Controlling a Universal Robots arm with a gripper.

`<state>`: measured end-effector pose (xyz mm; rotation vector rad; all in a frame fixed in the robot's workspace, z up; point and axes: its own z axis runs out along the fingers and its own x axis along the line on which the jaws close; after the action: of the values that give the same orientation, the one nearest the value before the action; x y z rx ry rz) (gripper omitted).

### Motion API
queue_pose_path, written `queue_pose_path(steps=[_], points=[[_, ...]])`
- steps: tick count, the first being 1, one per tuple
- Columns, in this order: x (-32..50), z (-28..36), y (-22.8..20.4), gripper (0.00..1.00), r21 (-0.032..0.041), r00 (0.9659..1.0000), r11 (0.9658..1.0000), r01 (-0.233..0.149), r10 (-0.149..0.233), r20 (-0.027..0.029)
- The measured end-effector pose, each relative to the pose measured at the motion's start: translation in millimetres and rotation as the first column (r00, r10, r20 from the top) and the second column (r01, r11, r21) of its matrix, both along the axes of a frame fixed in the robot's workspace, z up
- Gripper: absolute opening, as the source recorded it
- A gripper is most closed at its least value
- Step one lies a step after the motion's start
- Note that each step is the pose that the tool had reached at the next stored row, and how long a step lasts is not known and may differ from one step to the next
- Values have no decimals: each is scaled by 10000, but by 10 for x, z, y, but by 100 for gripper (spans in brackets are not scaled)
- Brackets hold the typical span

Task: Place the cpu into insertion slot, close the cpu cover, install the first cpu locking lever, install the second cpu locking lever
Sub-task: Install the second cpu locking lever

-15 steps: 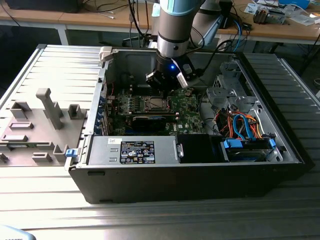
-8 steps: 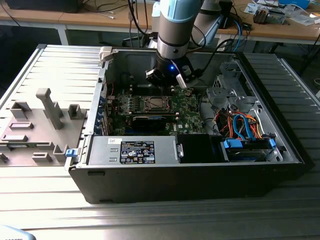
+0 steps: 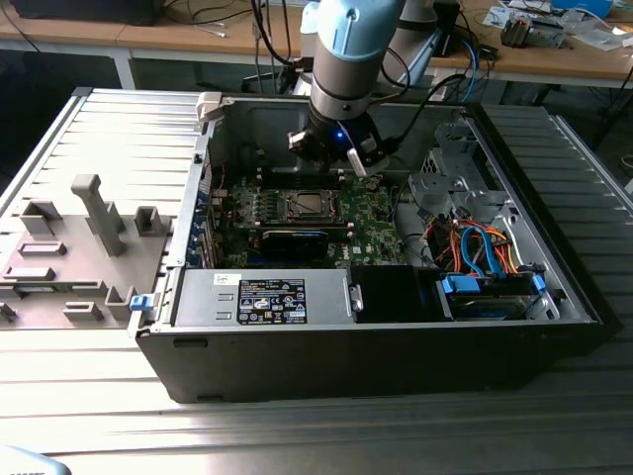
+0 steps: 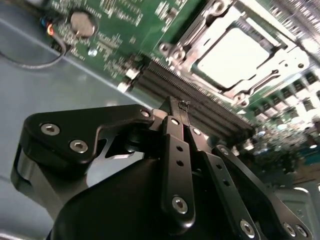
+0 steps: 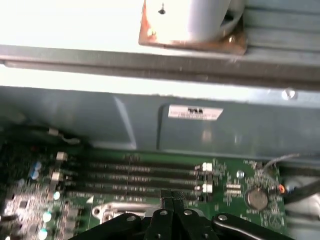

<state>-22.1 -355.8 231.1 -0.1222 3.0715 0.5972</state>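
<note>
Black 2-finger gripper clenched tip to tip, holding nothing, hovering above the green motherboard. Flat square silvery-tan cpu already sits in the silver-rimmed insertion slot. Thin silver windowed cpu cover looks closed over it. Can't tell lever status, so judge 2 of 4 steps done. Open dark PC case lies on a ribbed metal table; cluttered wooden benches behind.
</note>
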Motion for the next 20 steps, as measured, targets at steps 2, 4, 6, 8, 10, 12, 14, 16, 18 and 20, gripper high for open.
queue_pose_path(steps=[2, 4, 6, 8, 10, 12, 14, 16, 18, 20], points=[[0, -1, 1, 11, 114, 10000, 9999, 1, -1, 1], [0, -1, -7, 11, 71, 10000, 10000, 2, -2, 0], [0, 0, -14, 11, -399, 10000, 9992, -1, 1, -1], [0, -2, -13, 11, -901, 10000, 9959, 1, -1, 1], [0, -1, -14, 11, -1412, 10000, 9900, 0, 0, 0], [0, -1, -47, 11, -1513, 10000, 9885, 0, 0, 0], [0, -1, -82, 11, -1513, 10000, 9885, 1, -1, 0], [0, -1, -114, 11, -1512, 10000, 9885, 1, -1, 0], [0, -1, -128, 11, -1515, 10000, 9885, 0, 0, 0], [0, 0, -134, 11, -1883, 10000, 9821, 0, -1, 0]])
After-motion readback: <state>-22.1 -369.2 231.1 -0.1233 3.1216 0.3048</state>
